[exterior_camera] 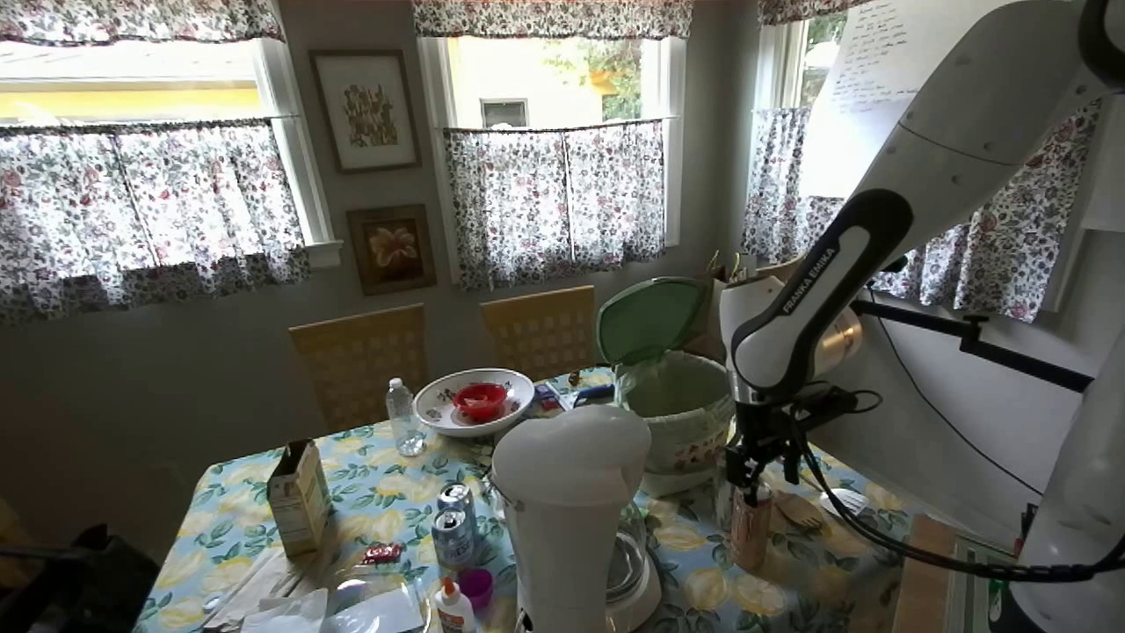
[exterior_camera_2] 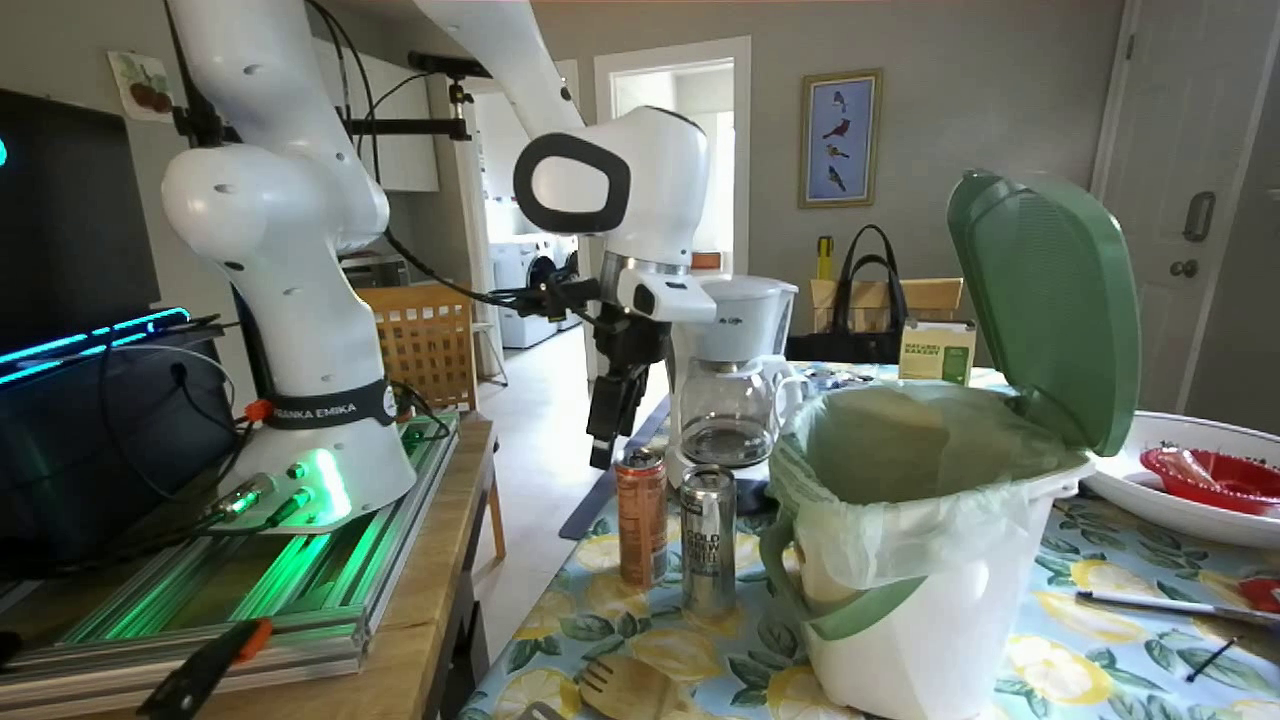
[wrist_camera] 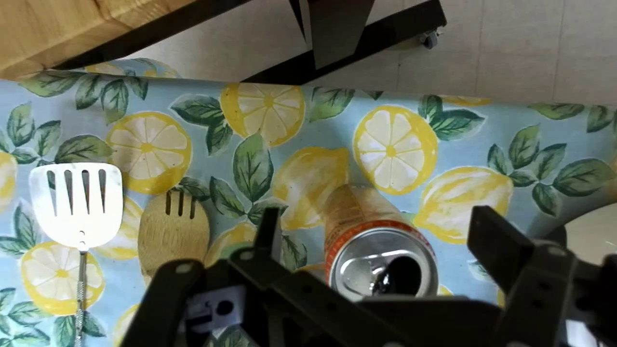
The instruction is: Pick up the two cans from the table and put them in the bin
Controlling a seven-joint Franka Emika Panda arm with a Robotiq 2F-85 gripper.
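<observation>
where legible, "cold brew" on silver can [exterior_camera_2: 709,545], "franka emika" on arm [exterior_camera: 932,158] — tool [wrist_camera: 376,229] spread near orange can [exterior_camera_2: 642,525]

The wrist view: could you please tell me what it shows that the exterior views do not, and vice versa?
Only the wrist view shows the open mouth of the orange can and a caster wheel. Only the exterior views show the raised green bin lid and the red bowl. All share that can, gripper, wooden utensil and lemon-print tablecloth.
</observation>
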